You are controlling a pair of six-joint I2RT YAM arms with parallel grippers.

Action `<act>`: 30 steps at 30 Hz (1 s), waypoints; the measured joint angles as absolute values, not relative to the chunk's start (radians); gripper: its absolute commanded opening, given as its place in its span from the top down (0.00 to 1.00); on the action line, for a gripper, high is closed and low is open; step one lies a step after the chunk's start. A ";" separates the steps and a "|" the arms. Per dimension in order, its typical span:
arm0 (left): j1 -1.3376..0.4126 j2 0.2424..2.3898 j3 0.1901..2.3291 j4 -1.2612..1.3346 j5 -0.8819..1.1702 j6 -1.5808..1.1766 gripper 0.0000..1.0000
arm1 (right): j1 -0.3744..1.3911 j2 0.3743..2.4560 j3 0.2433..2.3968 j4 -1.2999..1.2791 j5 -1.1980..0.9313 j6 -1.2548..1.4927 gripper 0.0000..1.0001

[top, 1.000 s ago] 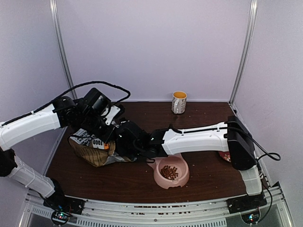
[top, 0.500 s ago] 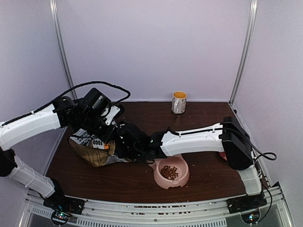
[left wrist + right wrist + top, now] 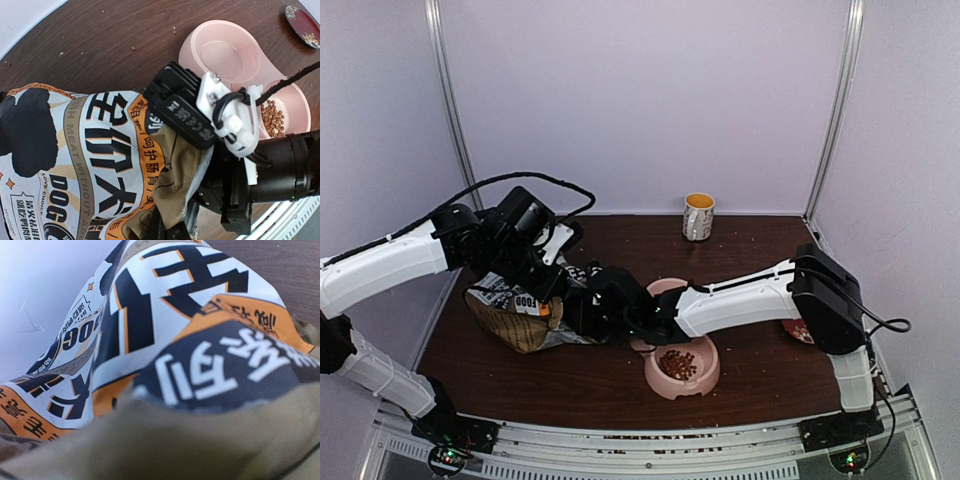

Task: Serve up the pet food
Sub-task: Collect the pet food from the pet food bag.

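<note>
The pet food (image 3: 677,363) is a heap of small reddish-brown pellets in the near cup of a pink double bowl (image 3: 705,378). It also shows in the left wrist view as pet food (image 3: 272,118) in the bowl (image 3: 197,47). The printed brown bag (image 3: 515,322) lies tilted left of the bowl. My left gripper (image 3: 542,295) is shut on the bag's crumpled edge (image 3: 172,185). My right gripper (image 3: 595,318) clamps the same bag end from the bowl side. The bag (image 3: 165,355) fills the right wrist view and hides those fingers.
A yellow-lined mug (image 3: 698,216) stands at the back of the brown table (image 3: 620,385). A small red dish (image 3: 798,330) lies at the right edge, behind the right arm. Stray pellets dot the table. Purple walls close in the sides and back.
The right forearm has swung toward the front, uncovering the bowl's empty far cup. Both grippers and the bag have barely moved.
</note>
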State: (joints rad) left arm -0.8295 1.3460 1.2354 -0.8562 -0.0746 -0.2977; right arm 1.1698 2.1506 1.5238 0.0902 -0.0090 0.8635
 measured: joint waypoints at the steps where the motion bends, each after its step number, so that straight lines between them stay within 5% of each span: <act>1: -0.830 1.346 1.235 -0.856 -0.074 -0.298 1.00 | 1.169 2.146 1.510 0.109 -0.016 0.873 1.00; 30: -0.831 1.331 1.233 -0.854 -0.093 -0.298 1.00 | 1.159 2.030 1.309 0.303 -0.109 1.018 1.00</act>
State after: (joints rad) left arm -0.8310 1.3308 1.2331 -0.8539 -0.0925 -0.2977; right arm 1.1595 2.0304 1.3090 0.3031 -0.1089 1.0180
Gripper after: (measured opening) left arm 0.022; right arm 0.087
